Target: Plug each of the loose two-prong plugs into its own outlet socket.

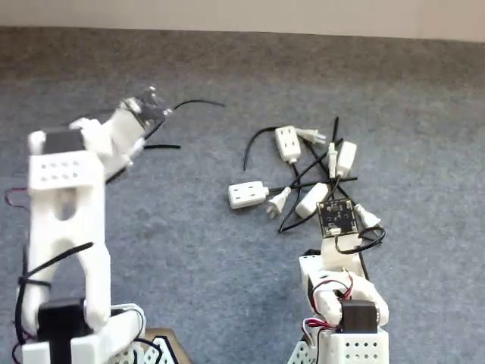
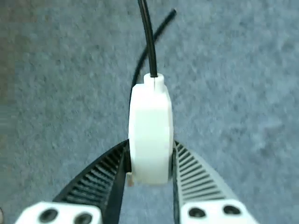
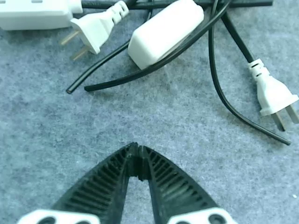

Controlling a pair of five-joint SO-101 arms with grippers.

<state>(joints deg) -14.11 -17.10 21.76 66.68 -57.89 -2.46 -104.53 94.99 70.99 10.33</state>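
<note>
Plug [image 1: 279, 202] and outlet socket [image 1: 247, 194] are shown close together, unjoined, at the edge of a cord tangle [image 1: 311, 171] on the bench [image 1: 189, 250]; the left arm [image 1: 68, 174] is stretched far forward, the right arm [image 1: 341, 296] folded low. Left wrist view: the left tool [image 2: 150, 142] is clamped on a white connector [image 2: 150, 112] trailing a black cord [image 2: 148, 37]. Right wrist view: the right tool [image 3: 139, 163] is closed on nothing, pointed at bare bench near a second plug [image 3: 273, 95].
</note>
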